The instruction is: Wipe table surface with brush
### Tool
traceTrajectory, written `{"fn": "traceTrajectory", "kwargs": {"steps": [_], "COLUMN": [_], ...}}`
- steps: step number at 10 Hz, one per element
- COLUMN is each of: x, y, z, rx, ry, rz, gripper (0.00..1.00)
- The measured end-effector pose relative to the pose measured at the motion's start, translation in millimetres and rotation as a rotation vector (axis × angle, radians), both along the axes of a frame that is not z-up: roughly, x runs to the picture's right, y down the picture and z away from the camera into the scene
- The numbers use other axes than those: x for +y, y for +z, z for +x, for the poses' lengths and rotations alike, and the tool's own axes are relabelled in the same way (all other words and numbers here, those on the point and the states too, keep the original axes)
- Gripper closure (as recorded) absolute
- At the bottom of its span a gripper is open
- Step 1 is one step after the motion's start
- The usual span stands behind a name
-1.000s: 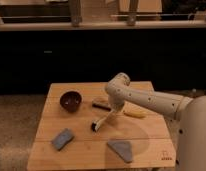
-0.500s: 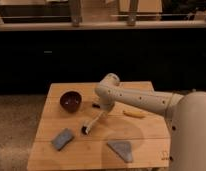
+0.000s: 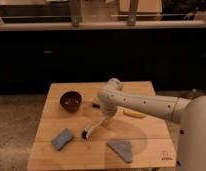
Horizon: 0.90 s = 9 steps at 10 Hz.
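Note:
The light wooden table surface point(image 3: 146, 135) has a small dark logo point(image 3: 166, 157) at its front right corner. My white arm reaches in from the right. My gripper point(image 3: 104, 119) hangs over the middle of the table, shut on the white handle of the brush point(image 3: 94, 128). The brush slants down to the left. Its black bristle head point(image 3: 86, 134) is on or just above the wood, right of the grey-blue sponge.
A dark round bowl point(image 3: 70, 100) stands at the back left. A grey-blue sponge point(image 3: 62, 138) lies at the front left and a grey cloth point(image 3: 121, 149) at the front middle. A yellow object point(image 3: 133, 114) lies under my arm. A small dark block point(image 3: 95, 105) sits behind the gripper.
My gripper and the brush have moved left and a little toward the table's front edge. The bristle head now sits closer to the sponge.

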<state>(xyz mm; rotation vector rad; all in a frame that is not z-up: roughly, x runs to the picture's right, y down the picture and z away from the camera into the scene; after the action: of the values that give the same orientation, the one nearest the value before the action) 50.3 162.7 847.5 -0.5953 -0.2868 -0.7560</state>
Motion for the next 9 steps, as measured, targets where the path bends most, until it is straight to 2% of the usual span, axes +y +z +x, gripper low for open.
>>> {"fn": "traceTrajectory", "kwargs": {"steps": [3,4,6,9], "x": [7.1,6.0,-5.3,-34.9], "y": [-0.4,1.3,9.5,19.9], "z": [42.8,48.3,62.1,66.4], "rx": [0.039,0.051,0.085,0.112], "ry": [0.013,0.016,0.034,0.068], "rz": [-0.022,-0.023,-0.014,0.026], "gripper": [0.95,0.95,0.95,0.95]}}
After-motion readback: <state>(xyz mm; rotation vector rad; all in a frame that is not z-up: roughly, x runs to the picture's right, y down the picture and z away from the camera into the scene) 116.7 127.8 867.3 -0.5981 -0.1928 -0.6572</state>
